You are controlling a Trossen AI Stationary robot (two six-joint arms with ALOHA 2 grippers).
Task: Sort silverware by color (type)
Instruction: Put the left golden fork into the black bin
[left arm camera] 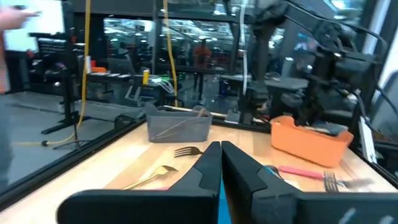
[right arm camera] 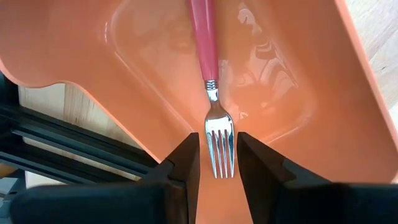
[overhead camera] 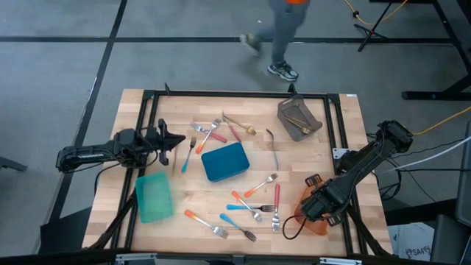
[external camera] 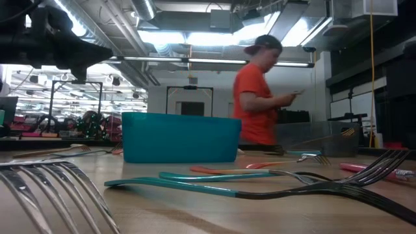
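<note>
Forks with orange, pink and blue handles lie scattered on the wooden table, some near the far edge (overhead camera: 210, 132) and some near the front (overhead camera: 250, 210). My right gripper (right arm camera: 218, 155) points down over the orange bin (overhead camera: 318, 221) at the front right and is part open above a pink-handled fork (right arm camera: 208, 56). At the table's left side my left gripper (overhead camera: 175, 144) lies level with its fingers together and nothing between them (left arm camera: 221, 163). A gold fork (left arm camera: 155, 175) lies on the table ahead of it. The fork's silver head (right arm camera: 219, 134) lies below my right gripper, in view between its two fingers, which do not touch it. The fingers come from above, pointing down. The pink handle (right arm camera: 204, 37) reaches away from the fingers on the orange bin's floor.
A blue bin (overhead camera: 225, 162) stands mid-table, a teal bin (overhead camera: 154, 197) at the front left, and a grey bin (overhead camera: 298, 118) with gold utensils at the far right. A black frame (overhead camera: 235, 94) borders the table. A person (external camera: 260, 97) stands beyond the far edge.
</note>
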